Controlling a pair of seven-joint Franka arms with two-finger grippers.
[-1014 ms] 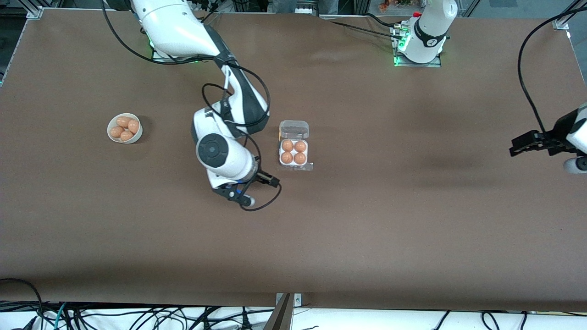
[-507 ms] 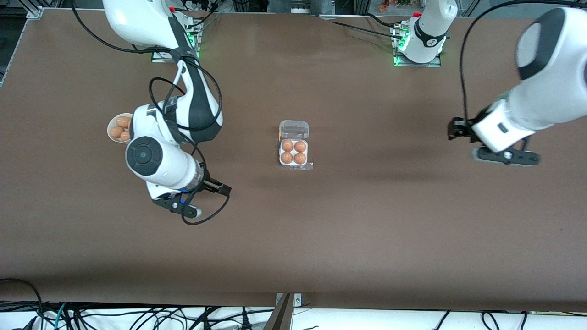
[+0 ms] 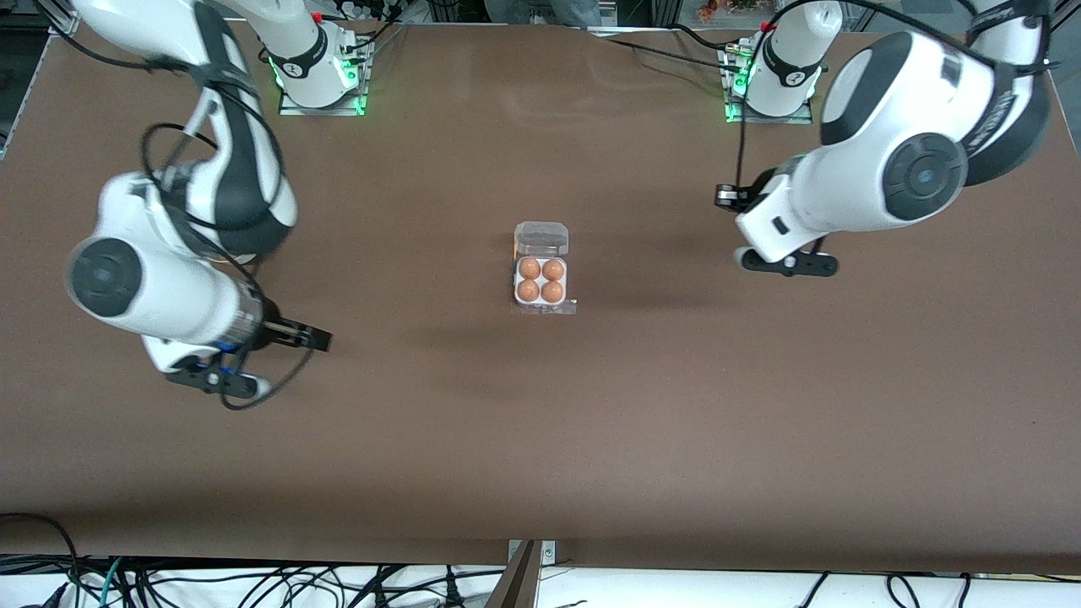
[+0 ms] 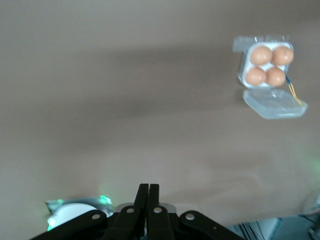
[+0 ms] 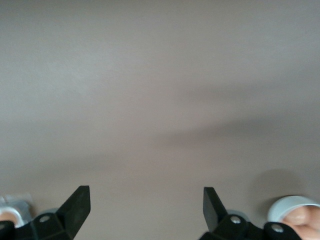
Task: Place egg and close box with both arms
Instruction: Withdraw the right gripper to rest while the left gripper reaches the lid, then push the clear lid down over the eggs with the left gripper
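Both arms have swung since a moment ago, the right one away from the box (image 3: pixel 541 268) toward its own end of the table (image 3: pixel 540 439), the left one in toward the middle. The right gripper (image 3: pixel 314 339) hangs over bare tabletop, jaws wide. The box sits mid-table, four eggs (image 3: pixel 540 280) inside, lid open. The left gripper (image 3: pixel 725 196) hovers toward its base, fingers (image 4: pixel 148 200) pressed together, empty.

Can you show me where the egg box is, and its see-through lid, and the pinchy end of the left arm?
box (image 3: pixel 541 281): front view, white tray's centre, between eggs.
lid (image 4: pixel 274 104): left wrist view, middle of clear flap.
left end effector (image 4: pixel 148 200): left wrist view, shut fingertips.
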